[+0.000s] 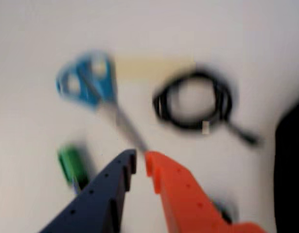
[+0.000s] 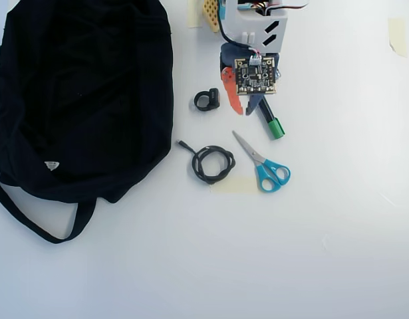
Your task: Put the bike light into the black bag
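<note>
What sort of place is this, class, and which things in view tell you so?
Probably a home or hobby workbench: a plain white table with scissors, a coiled cable, a black bag and a small robot's gripper.

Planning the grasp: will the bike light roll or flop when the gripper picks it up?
The bike light looks small and blocky, so probably light and unlikely to roll. Its ring-shaped strap loop may flex or snag a finger. The gripper hangs beside it.

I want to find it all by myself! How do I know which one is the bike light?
Start at the big black bag on the left of the overhead view, then look just off its right edge, level with the gripper. The bike light is the small black block with a ring loop. The coiled cable below it is thin, and the scissors have blue handles.
</note>
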`<act>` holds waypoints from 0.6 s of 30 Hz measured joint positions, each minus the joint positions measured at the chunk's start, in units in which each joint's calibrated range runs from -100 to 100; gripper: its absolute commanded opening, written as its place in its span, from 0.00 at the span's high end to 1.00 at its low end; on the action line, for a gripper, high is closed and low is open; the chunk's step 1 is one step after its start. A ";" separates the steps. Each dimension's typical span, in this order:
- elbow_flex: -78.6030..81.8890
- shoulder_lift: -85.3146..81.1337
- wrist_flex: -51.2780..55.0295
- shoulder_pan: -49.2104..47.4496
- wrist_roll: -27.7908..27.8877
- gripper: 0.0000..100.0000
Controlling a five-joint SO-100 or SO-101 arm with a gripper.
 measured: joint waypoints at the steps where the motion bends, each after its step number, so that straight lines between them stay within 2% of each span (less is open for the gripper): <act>1: 0.00 0.00 2.06 0.00 0.10 0.98; 8: -0.08 0.00 12.71 0.00 5.32 0.98; 14: -0.08 0.00 18.55 0.00 7.18 0.98; 18: -0.08 0.00 20.09 0.00 10.31 0.98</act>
